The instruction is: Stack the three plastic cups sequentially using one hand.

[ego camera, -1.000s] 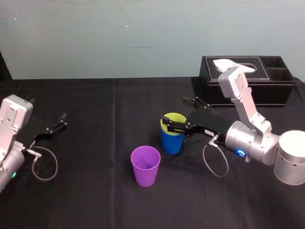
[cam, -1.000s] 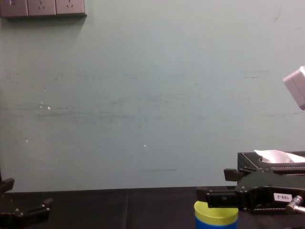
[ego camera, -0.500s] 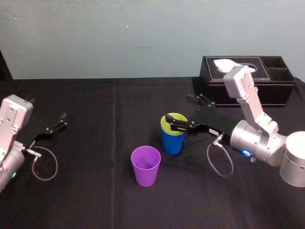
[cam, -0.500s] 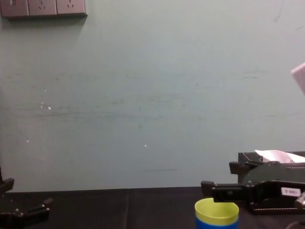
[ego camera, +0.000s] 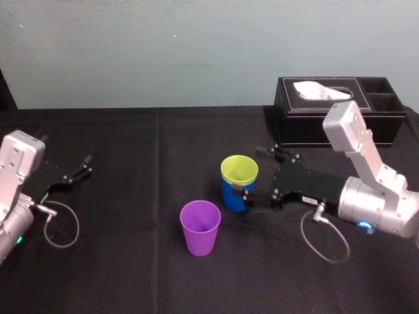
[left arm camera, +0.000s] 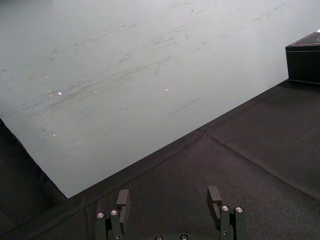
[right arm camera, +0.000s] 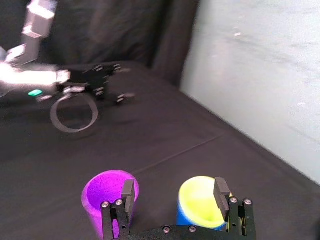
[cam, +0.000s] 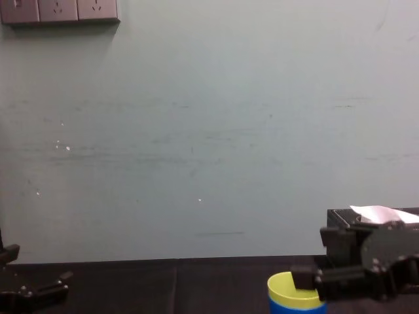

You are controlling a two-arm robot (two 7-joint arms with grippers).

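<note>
Far left, the left gripper (ego camera: 84,166) is seen parked low over the black cloth (ego camera: 131,275), fingers spread w/ nothing between (well apart from the cups). Nr centre, the purple cup (ego camera: 200,227) is stood upright alone. Just behind and right of it, the yellow-green cup (ego camera: 239,169) is nested in the blue cup (ego camera: 229,199). The right gripper (ego camera: 247,171) is held beside that stack, jaws apart, nothing clamped; its near finger crosses the blue wall. A black tissue box (ego camera: 340,121) is set rear right. Counted: 3 cups, 1 box, 2 grippers.
</note>
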